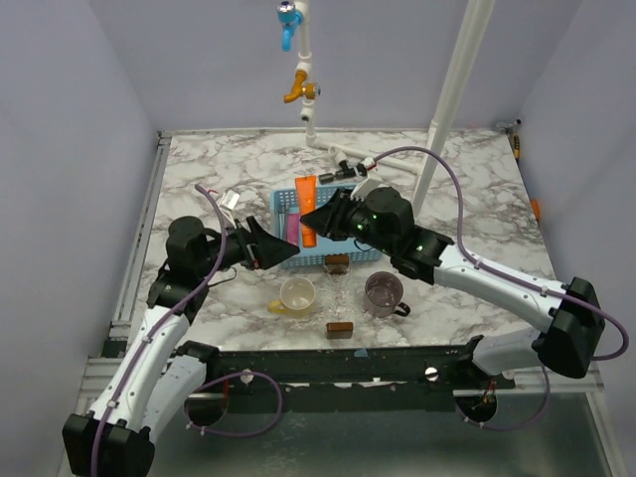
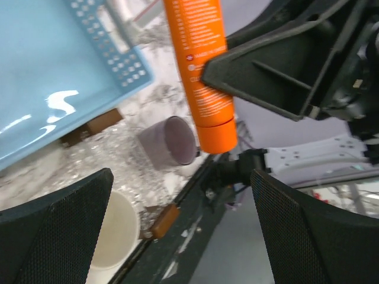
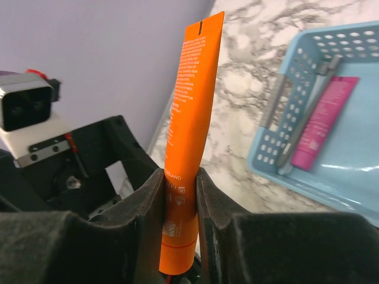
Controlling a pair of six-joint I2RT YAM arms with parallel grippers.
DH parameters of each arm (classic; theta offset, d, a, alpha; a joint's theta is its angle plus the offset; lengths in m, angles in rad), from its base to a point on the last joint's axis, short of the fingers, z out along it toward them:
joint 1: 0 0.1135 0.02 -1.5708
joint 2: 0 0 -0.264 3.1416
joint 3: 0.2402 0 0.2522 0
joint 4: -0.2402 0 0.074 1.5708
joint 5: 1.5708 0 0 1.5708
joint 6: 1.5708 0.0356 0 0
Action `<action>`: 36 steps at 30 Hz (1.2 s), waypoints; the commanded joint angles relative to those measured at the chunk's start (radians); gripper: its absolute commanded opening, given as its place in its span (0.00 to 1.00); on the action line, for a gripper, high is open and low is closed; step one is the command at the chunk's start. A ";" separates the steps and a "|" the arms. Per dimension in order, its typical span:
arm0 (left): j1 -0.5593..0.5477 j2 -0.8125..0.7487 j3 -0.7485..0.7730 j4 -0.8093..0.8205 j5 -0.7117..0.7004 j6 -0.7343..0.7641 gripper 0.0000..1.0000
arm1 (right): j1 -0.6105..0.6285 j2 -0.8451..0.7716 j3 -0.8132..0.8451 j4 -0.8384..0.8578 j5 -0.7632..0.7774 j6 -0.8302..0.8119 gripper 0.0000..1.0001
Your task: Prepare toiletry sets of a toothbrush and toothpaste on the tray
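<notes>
toothpaste (image 3: 185,118), flat orange tube, between right jaws

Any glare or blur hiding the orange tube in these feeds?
Left wrist: white glare on the blue tray, toothpaste tube clear. Right wrist: tube print sharp in the right claw, tray behind slightly soft. Top view: even light, no glare.

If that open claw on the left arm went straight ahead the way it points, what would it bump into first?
Most likely the orange toothpaste, clamped in the right gripper, which sits right ahead of the open left gripper. How far off it is remains hard to judge.
</notes>
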 commanded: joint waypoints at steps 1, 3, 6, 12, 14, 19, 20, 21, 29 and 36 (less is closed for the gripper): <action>0.004 -0.032 -0.055 0.285 0.165 -0.214 0.99 | 0.011 -0.016 -0.025 0.179 -0.118 0.111 0.27; 0.004 -0.032 -0.079 0.375 0.186 -0.284 0.99 | 0.014 -0.013 -0.027 0.199 -0.133 0.134 0.27; 0.003 -0.026 -0.111 0.485 0.206 -0.367 0.98 | 0.017 -0.011 -0.035 0.235 -0.151 0.165 0.27; 0.002 -0.003 -0.144 0.623 0.213 -0.471 0.95 | 0.036 0.004 -0.046 0.292 -0.189 0.204 0.27; 0.002 0.011 -0.155 0.684 0.215 -0.517 0.92 | 0.042 0.006 -0.057 0.314 -0.191 0.213 0.27; -0.004 0.057 -0.189 0.845 0.217 -0.631 0.82 | 0.065 0.014 -0.076 0.360 -0.180 0.224 0.27; -0.004 0.063 -0.196 0.870 0.217 -0.648 0.80 | 0.070 0.015 -0.079 0.367 -0.173 0.221 0.27; -0.004 0.069 -0.201 0.887 0.218 -0.659 0.79 | 0.075 0.015 -0.081 0.373 -0.164 0.220 0.27; -0.006 0.080 -0.207 0.930 0.209 -0.696 0.64 | 0.106 0.024 -0.089 0.397 -0.111 0.210 0.27; -0.007 0.061 -0.212 0.922 0.209 -0.700 0.51 | 0.128 0.021 -0.097 0.399 -0.038 0.206 0.27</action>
